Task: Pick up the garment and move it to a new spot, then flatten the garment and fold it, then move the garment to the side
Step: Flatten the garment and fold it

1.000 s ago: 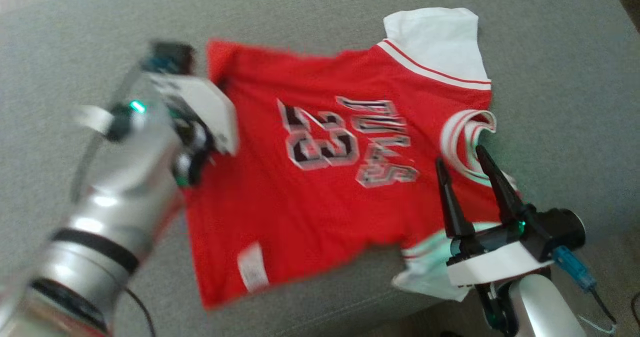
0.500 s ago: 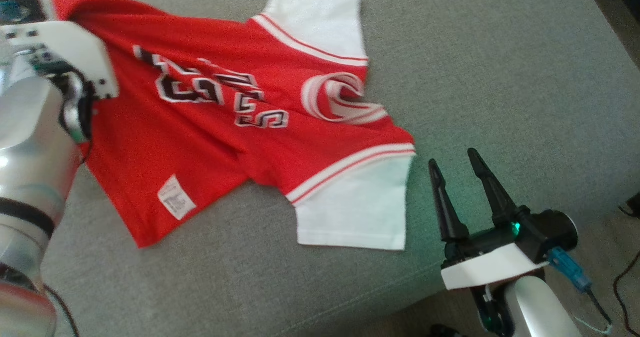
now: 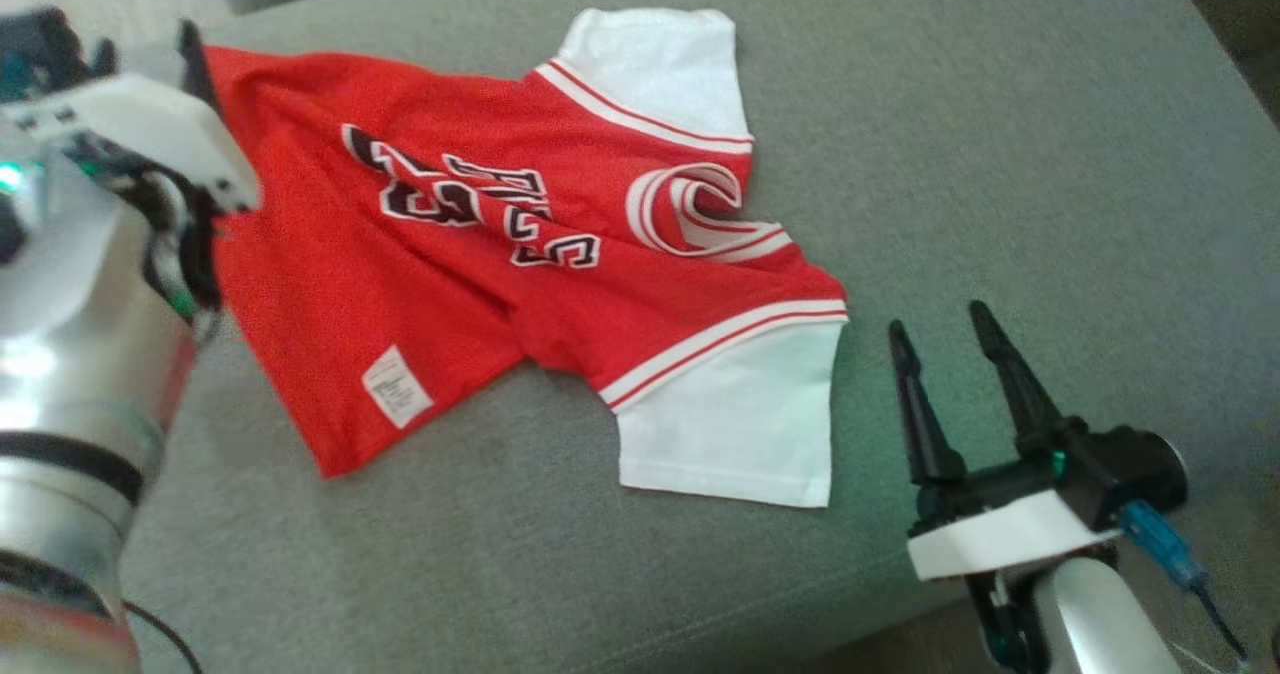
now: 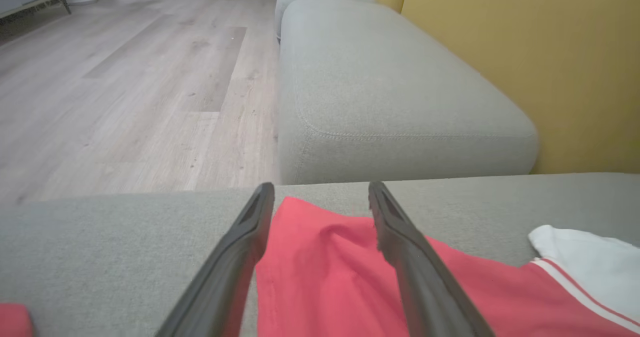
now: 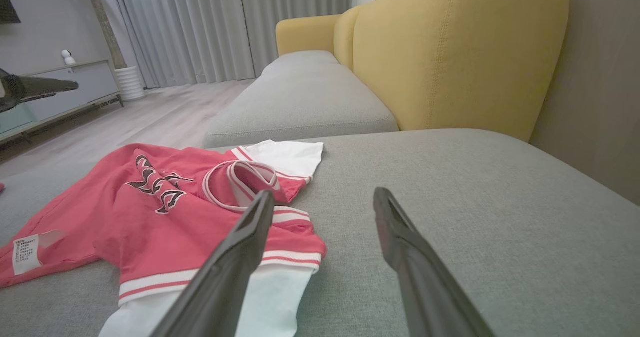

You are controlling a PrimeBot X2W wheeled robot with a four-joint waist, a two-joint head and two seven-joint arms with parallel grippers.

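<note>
Left tool, fingers apart, straddles the red hem of the garment at 10 o'clock; right tool apart, empty, at 4 o'clock. Garment lies rumpled on the sofa cushion: move judged done; flattening, folding, side placement remain.

garment on sofa seat, left gripper at its left corner, right gripper off its right

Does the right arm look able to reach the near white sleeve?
Probably yes: the right gripper is open just beside the near white sleeve, with bare sofa cushion between them and nothing on the sleeve.
</note>
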